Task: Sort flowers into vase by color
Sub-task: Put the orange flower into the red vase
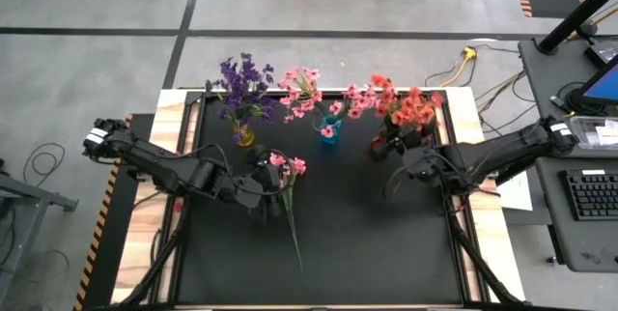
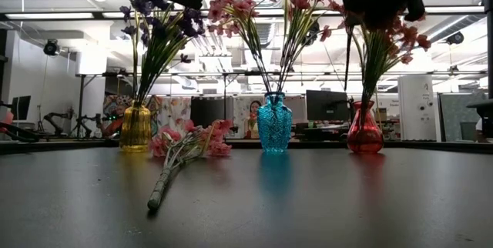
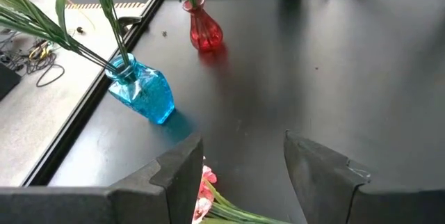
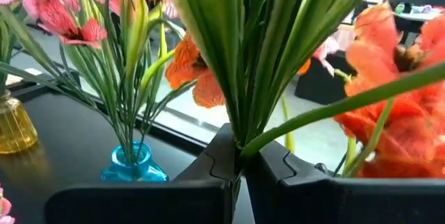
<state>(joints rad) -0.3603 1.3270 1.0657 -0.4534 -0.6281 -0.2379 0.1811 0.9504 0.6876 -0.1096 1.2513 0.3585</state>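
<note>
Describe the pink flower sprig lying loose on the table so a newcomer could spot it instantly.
Start at the row of three glass vases along the black table's far edge: yellow vase, blue vase, red vase. Just nearer than the yellow and blue ones, under the left gripper, lies the pink sprig. It alone lies flat on the mat, its stem trailing away from the vases; every other flower stands in a vase.

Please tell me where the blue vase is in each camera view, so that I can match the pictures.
High view: blue vase at the mat's far edge, in the middle of the three vases.
Low view: blue vase in the centre, between the yellow vase and the red vase.
Left wrist view: towards the left.
Right wrist view: only its top shows, lower left.
Shared landmark, except in the right wrist view: the red vase, the blue vase's neighbour.
</note>
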